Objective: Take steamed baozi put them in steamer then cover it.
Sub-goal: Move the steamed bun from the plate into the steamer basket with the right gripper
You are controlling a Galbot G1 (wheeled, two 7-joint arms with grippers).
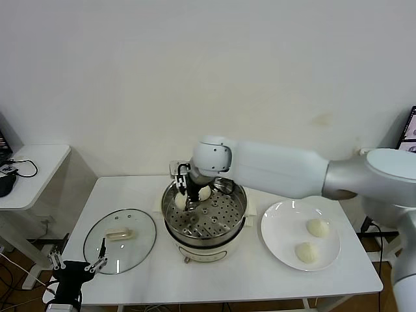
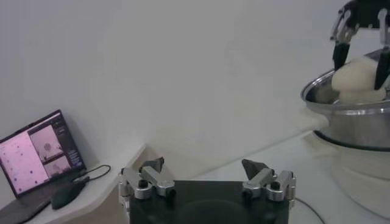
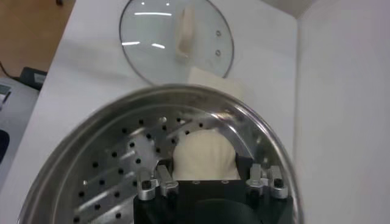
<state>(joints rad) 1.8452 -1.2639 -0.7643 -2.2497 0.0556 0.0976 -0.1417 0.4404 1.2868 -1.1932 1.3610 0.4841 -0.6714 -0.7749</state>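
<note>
The steamer [image 1: 238, 197] stands mid-table, its perforated tray [image 3: 116, 164] showing. My right gripper [image 1: 192, 197] reaches into its far left part, fingers closed on a baozi [image 3: 204, 155] held just above the tray by the rim. In the head view two baozi [image 1: 180, 202] [image 1: 205, 193] show on either side of the fingers. Two more baozi [image 1: 318, 227] [image 1: 305, 252] lie on the white plate [image 1: 283, 224]. The cover [image 1: 140, 227], with its cream handle [image 1: 119, 234], lies flat left of the steamer. My left gripper [image 1: 78, 265] hangs open and empty at the table's front-left corner.
A white side table [image 1: 32, 162] with a laptop [image 2: 39, 158] and a mouse [image 2: 67, 193] stands to the left. The wall is close behind the table. The right arm spans above the plate and the steamer's right side.
</note>
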